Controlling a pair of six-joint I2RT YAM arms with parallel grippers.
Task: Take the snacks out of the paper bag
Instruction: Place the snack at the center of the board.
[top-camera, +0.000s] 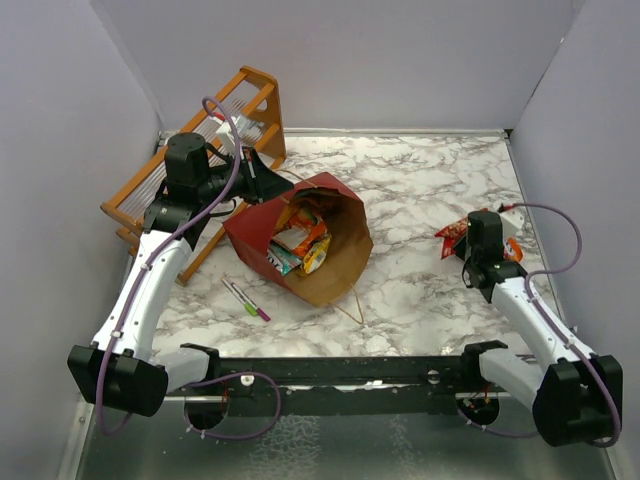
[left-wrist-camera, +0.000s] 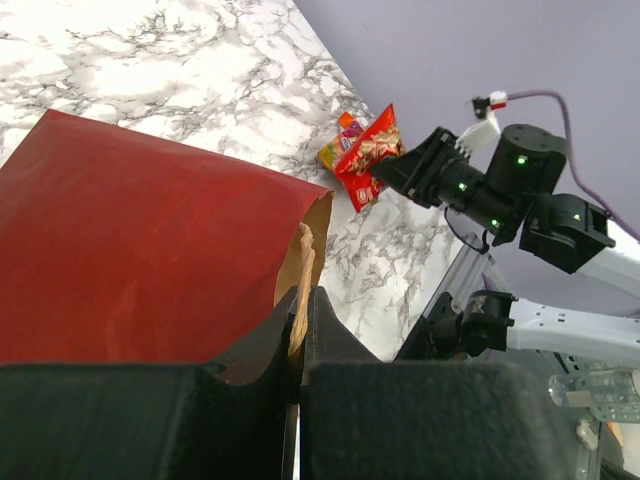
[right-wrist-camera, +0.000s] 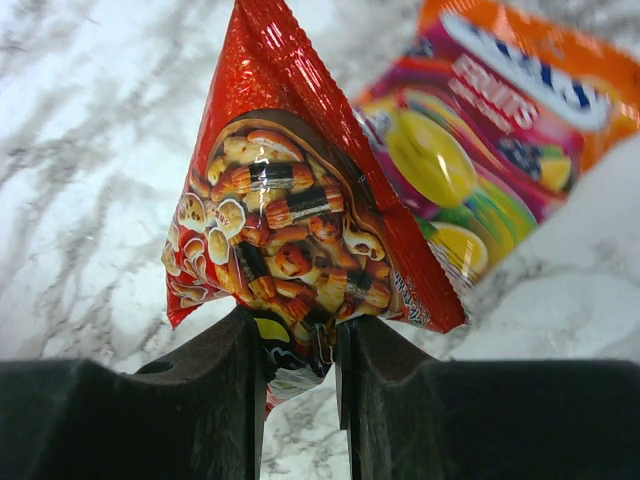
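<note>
While the bag lies tipped over left of the table's middle, dark red skin to the left and brown mouth gaping rightward, a heap of snacks sits packed inside it, with orange, yellow and teal showing at the opening. Up at the bag's far rim, the left gripper has its jaws squeezed together on the tan handle, pinching it right by the paper edge. Over to the right side now, well apart from the bag: the right gripper is clamped on the bottom corner of a red packet, holding it point-up (whether it clears the marble or brushes it, I can't tell). Just beside it, an orange packet lies flat on the table, near the right wall. Just off the bag's near-left side, a green and a pink marker lie side by side, and a wooden rack stands behind the left arm in the far left corner.
</note>
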